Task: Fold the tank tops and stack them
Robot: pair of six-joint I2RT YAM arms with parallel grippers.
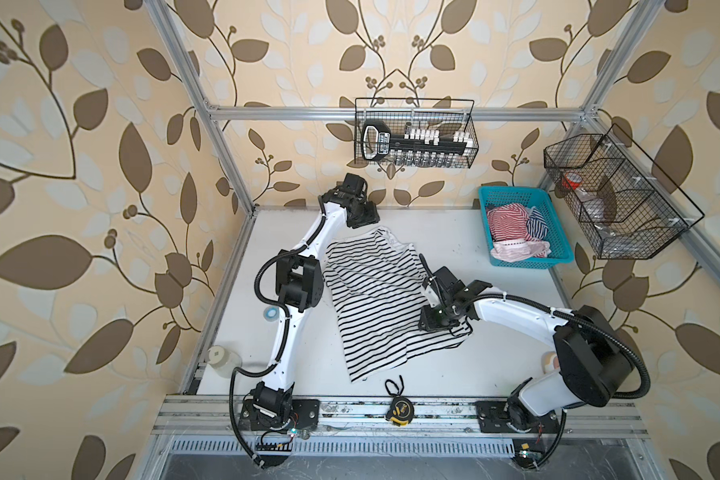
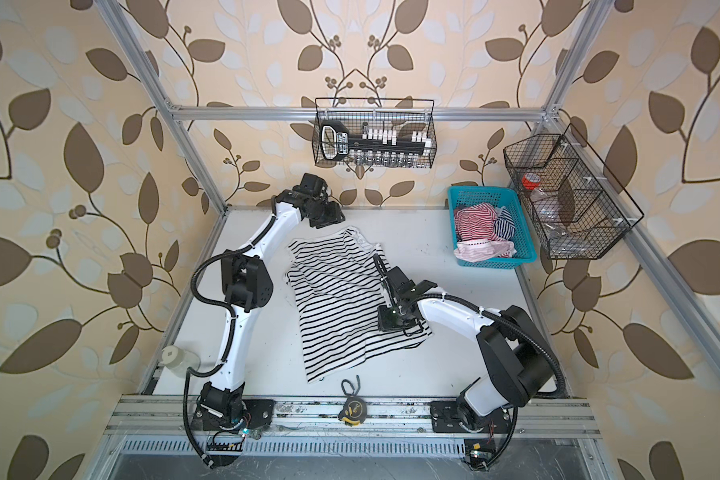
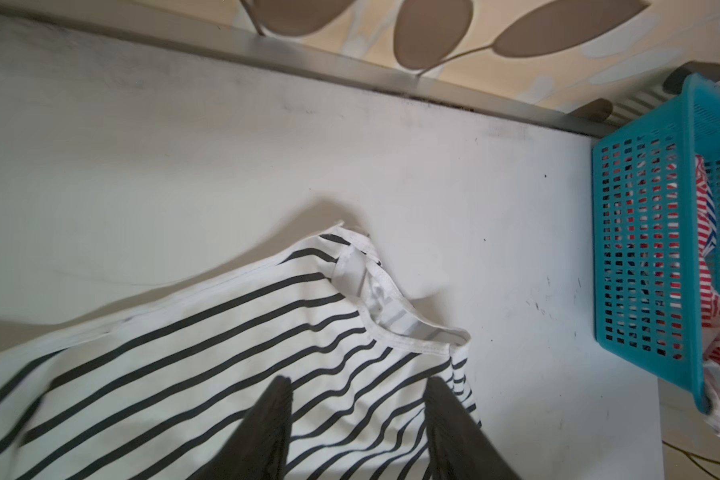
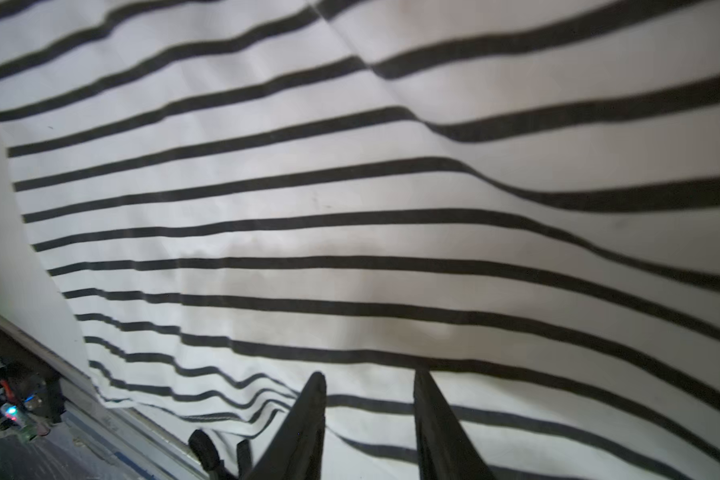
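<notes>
The black-and-white tank top lies spread out and partly folded over itself on the white table. My left gripper hovers open above the top's neckline end, near the back of the table. Over the top's right lower side hangs my right gripper, its jaws apart with only flat striped cloth beneath them. The red-and-white tank top and the navy-and-white one lie crumpled in the turquoise basket.
A yellow-black tape measure lies at the front edge. A roll of tape and a clear bottle sit on the left. Black wire baskets hang on the back wall and the right frame.
</notes>
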